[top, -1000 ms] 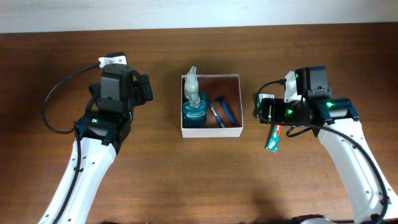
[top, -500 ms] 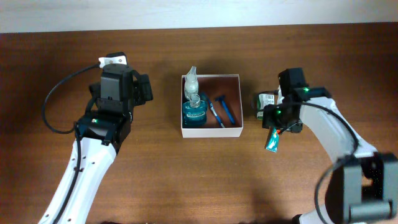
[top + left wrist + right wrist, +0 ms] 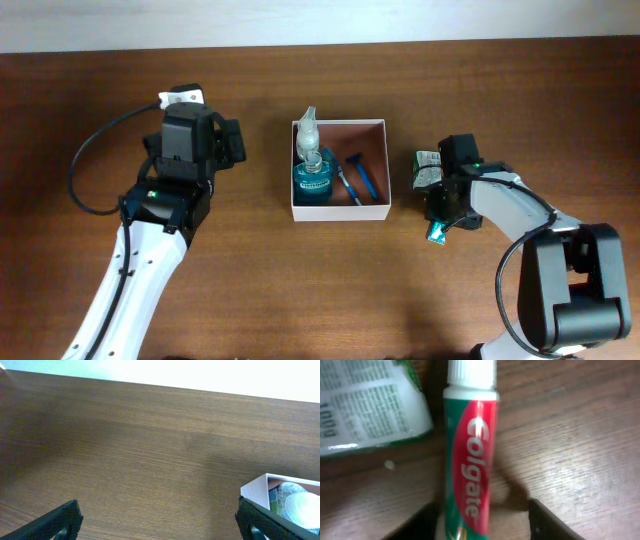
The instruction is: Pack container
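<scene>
Two arms work over a brown wooden bench (image 3: 300,290); the left arm (image 3: 140,260) reaches in from the left and the right arm (image 3: 520,205) from the right. Between them, in the middle of the bench, stands the container (image 3: 340,212), a square, shallow, open-topped box with white walls and a reddish-brown inside. Its left half holds a blue bottle (image 3: 313,182) with a clear bottle (image 3: 308,130) just behind it; beside these lie thin blue-handled items (image 3: 365,178), apparently razors, though the overhead view is too small to be sure. Right of the container, apart from it, a green-and-white carton (image 3: 428,165) rests on the bench, and a toothpaste tube (image 3: 470,460) lies just beside the carton. The left pincer (image 3: 157,517) hangs released over bare wood, jaws spread wide, with the container's corner at the edge of its view. The right pincer (image 3: 482,522) straddles the tube, jaws parted, a gap showing on one side.
</scene>
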You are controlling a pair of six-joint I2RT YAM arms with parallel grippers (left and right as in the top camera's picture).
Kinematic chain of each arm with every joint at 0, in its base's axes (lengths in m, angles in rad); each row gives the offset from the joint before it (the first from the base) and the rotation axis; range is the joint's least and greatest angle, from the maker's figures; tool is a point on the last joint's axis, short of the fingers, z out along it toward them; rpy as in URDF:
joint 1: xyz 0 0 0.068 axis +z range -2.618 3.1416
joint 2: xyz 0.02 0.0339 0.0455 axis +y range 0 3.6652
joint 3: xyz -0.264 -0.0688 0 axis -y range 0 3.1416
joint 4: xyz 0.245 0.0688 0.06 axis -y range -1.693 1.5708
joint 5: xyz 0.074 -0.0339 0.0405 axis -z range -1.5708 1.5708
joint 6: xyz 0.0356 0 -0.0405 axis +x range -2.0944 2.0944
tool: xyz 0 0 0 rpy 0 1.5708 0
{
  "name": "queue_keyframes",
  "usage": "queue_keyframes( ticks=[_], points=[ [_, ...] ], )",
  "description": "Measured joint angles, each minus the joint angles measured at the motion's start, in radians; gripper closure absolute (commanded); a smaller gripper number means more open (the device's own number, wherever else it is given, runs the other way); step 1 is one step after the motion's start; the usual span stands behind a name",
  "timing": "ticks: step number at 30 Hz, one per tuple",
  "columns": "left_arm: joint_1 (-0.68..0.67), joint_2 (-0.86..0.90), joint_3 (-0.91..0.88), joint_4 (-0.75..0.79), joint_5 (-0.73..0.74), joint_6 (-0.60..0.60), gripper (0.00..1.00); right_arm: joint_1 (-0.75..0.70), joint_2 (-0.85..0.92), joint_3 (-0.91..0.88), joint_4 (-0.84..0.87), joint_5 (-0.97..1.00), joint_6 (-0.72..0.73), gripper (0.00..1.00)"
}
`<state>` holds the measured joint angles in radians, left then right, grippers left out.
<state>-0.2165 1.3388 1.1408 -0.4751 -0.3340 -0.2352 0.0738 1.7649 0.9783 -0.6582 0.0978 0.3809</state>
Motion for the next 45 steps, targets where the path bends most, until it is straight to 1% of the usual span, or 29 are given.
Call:
queue_keyframes(
  ticks=[1, 3, 8, 12, 15, 17, 20, 23, 26, 31, 37, 40, 43, 45],
  points=[
    [0.000, 0.000, 0.000, 0.000, 0.000, 0.000, 0.01, 0.000, 0.000, 0.000, -0.002, 0.000, -0.003, 0.80],
    [0.000, 0.000, 0.000, 0.000, 0.000, 0.000, 0.01, 0.000, 0.000, 0.001, -0.014, 0.003, 0.002, 0.86],
    [0.000, 0.000, 0.000, 0.000, 0.000, 0.000, 0.01, 0.000, 0.001, 0.053, -0.120, 0.011, 0.000, 0.87],
    [0.000, 0.000, 0.000, 0.000, 0.000, 0.000, 0.01, 0.000, -0.010, 0.151, -0.227, 0.011, 0.000, 0.87],
    [0.000, 0.000, 0.000, 0.000, 0.000, 0.000, 0.01, 0.021, -0.070, 0.243, -0.313, 0.014, 0.000, 0.87],
    [0.000, 0.000, 0.000, 0.000, 0.000, 0.000, 0.00, 0.072, -0.136, 0.286, -0.329, 0.018, 0.000, 0.87],
    [0.000, 0.000, 0.000, 0.000, 0.000, 0.000, 0.01, 0.163, -0.208, 0.315, -0.293, 0.021, 0.000, 0.87],
    [0.000, 0.000, 0.000, 0.000, 0.000, 0.000, 0.01, 0.267, -0.246, 0.323, -0.220, 0.021, 0.001, 0.86],
    [0.000, 0.000, 0.000, 0.000, 0.000, 0.000, 0.01, 0.356, -0.231, 0.325, -0.167, 0.018, 0.008, 0.86],
    [0.000, 0.000, 0.000, 0.000, 0.000, 0.000, 0.01, 0.410, -0.160, 0.325, -0.130, 0.031, 0.010, 0.86],
    [0.000, 0.000, 0.000, 0.000, 0.000, 0.000, 0.00, 0.408, -0.146, 0.325, -0.169, 0.074, 0.012, 0.86],
    [0.000, 0.000, 0.000, 0.000, 0.000, 0.000, 0.01, 0.383, -0.148, 0.325, -0.243, 0.101, 0.017, 0.86],
    [0.000, 0.000, 0.000, 0.000, 0.000, 0.000, 0.01, 0.322, -0.150, 0.326, -0.352, 0.121, 0.028, 0.86],
    [0.000, 0.000, 0.000, 0.000, 0.000, 0.000, 0.01, 0.277, -0.151, 0.319, -0.375, 0.127, 0.031, 0.85]
  ],
)
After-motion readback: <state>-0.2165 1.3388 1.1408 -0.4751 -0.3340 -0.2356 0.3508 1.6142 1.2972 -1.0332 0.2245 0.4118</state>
